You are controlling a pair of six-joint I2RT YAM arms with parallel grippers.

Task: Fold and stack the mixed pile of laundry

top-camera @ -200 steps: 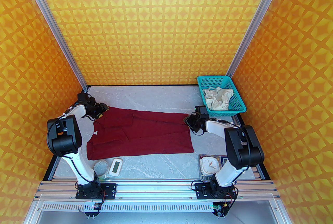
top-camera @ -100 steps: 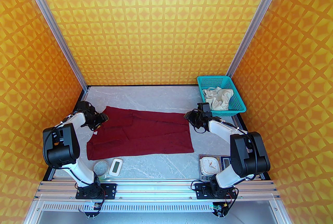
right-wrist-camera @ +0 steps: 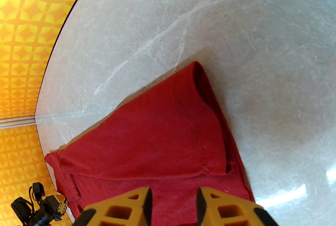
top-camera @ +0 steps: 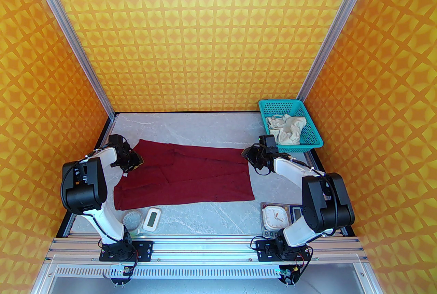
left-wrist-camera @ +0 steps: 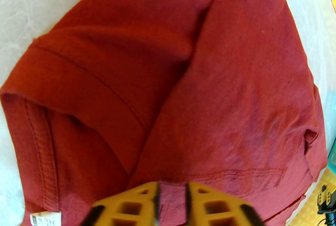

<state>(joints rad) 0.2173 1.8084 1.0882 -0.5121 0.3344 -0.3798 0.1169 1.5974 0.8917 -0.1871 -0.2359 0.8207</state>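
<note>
Holding nothing above the dark red shirt [top-camera: 191, 173], my left gripper [left-wrist-camera: 172, 188] has its yellow fingers [left-wrist-camera: 131, 204] a little apart, with the red cloth below showing between them at the bottom of the left wrist view. A folded sleeve with its stitched hem lies toward the left of that view, and a small white care label [left-wrist-camera: 46, 219] sits at the lower left corner.

From above, the shirt is spread across the middle of the grey marble table [top-camera: 205, 125]. My left gripper is at its left end and my right gripper [top-camera: 246, 153] at its upper right corner.

In the right wrist view my right fingers [right-wrist-camera: 223, 206] stand partly apart over the red cloth. I cannot tell whether they touch it.

The cream-white shorts [top-camera: 285, 128] lie crumpled inside the teal basket [top-camera: 280, 102], at the right of the top view, above my right gripper and apart from the shirt.
</note>
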